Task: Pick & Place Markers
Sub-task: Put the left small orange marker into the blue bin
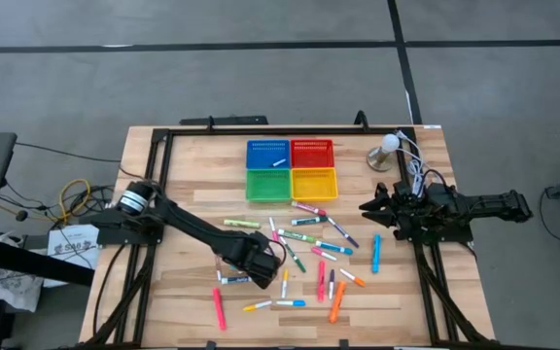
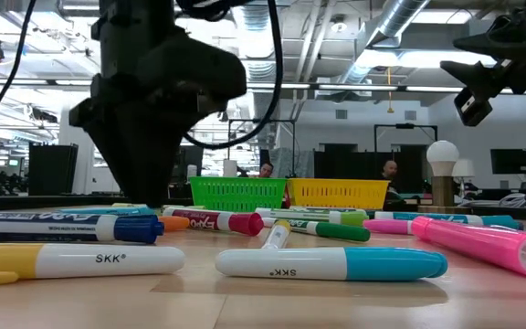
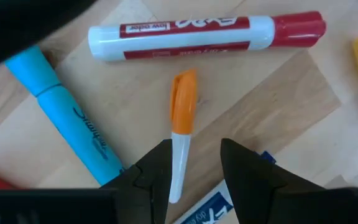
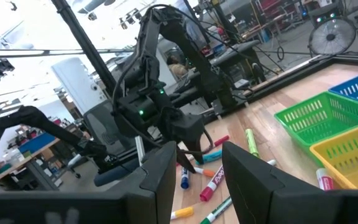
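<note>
Many markers [image 1: 311, 243] lie scattered on the wooden table, in front of four mesh baskets. My left gripper [image 1: 265, 261] is low over the left part of the heap, pointing down. In the left wrist view it [image 3: 196, 149] is open, its fingers on either side of the white barrel of a thin orange-capped marker [image 3: 183, 102] that lies flat on the table. A red-capped white marker [image 3: 207, 34] and a blue highlighter [image 3: 67, 115] lie close by. My right gripper [image 1: 369, 206] hangs open above the table's right side [image 4: 194, 168], holding nothing. My left gripper comes from above with its fingers astride the white barrel end [image 3: 178, 165] of the orange-capped marker, which lies flat on the table. One finger [image 3: 157, 165] is right beside the barrel. I cannot tell whether it touches.
The blue [image 1: 267, 154], red [image 1: 312, 153], green [image 1: 268, 184] and yellow [image 1: 314, 183] baskets stand in a square near the far edge; a white marker [image 1: 280, 162] lies in the blue one. A round white bulb on a stand [image 1: 387, 151] is at the far right corner.
</note>
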{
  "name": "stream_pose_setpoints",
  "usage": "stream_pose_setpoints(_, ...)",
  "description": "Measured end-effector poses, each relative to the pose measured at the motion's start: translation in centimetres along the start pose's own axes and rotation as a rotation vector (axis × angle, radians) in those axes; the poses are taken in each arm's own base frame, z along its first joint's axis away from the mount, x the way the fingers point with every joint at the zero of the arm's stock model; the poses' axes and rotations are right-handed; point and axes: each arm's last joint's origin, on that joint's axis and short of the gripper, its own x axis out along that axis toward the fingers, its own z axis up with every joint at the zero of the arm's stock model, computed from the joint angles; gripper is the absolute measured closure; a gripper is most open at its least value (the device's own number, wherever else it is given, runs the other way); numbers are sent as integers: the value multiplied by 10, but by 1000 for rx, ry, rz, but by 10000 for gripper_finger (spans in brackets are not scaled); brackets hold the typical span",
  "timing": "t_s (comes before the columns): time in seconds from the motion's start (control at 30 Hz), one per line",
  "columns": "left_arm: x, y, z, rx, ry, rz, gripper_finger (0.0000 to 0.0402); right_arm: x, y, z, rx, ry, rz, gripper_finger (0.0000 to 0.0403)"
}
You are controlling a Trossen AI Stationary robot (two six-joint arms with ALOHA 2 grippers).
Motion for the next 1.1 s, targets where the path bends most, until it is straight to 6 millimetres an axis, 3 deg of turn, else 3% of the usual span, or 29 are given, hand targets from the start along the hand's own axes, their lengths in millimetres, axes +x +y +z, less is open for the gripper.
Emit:
stream_pose_setpoints(0.33,27,-3,1,12,64,40,266,0,0,0,0,1,0,283)
stream_pose_setpoints(1.1,24,-2,5,5,20,31,266,0,0,0,0,2,2,283)
